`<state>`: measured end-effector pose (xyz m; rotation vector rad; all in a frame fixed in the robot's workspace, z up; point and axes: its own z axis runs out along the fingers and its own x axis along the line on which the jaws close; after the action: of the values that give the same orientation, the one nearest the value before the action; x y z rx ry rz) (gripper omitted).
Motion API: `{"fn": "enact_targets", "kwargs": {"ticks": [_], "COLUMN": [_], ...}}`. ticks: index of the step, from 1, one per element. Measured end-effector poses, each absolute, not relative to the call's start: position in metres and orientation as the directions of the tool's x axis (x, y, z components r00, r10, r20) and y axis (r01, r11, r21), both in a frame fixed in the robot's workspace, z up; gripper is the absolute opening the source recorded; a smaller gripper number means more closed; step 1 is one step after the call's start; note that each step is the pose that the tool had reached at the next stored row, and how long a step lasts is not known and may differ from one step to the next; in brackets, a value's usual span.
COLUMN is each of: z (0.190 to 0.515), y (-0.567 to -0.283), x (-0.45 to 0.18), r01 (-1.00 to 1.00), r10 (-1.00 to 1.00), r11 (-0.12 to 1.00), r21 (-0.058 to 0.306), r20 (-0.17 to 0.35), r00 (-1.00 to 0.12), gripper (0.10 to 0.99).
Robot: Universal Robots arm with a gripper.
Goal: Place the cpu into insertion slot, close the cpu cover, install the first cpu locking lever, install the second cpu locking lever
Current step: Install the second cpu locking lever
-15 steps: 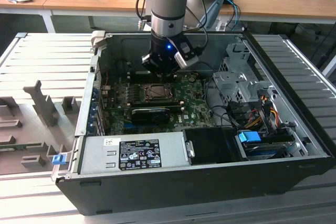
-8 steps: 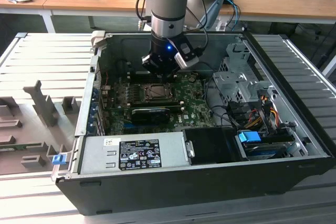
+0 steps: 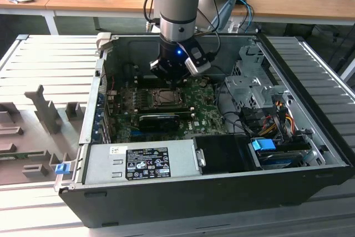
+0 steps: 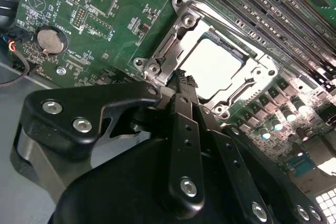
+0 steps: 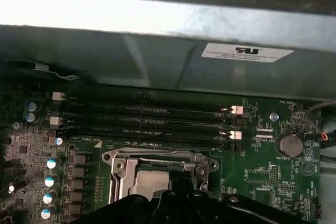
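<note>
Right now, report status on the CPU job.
Gripper low at the socket's edge, jaws look shut. Cpu seated in insertion slot, cpu cover down over it. Nothing in the way.

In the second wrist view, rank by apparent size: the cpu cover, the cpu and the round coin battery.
1. The cpu cover, the metal frame around the socket, spans the most.
2. The cpu, the pale square showing through the frame's cut-out.
3. The coin battery, clearly smallest, though it sits at a different distance from the camera.

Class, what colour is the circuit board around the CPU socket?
Green, clearest in the second wrist view: circuit board around the insertion slot.
</note>
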<state>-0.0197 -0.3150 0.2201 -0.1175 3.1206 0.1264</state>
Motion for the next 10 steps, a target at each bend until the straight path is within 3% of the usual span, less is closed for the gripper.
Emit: {"fn": "enact_targets", "kwargs": {"ticks": [10], "z": [0.2202], "y": [-0.3193], "x": [-0.0197], "r01": [-0.076], "r10": [-0.074], "r11": [0.994], "r21": [0.080], "r20": [-0.019], "r00": [-0.997], "gripper": [0.106]}}
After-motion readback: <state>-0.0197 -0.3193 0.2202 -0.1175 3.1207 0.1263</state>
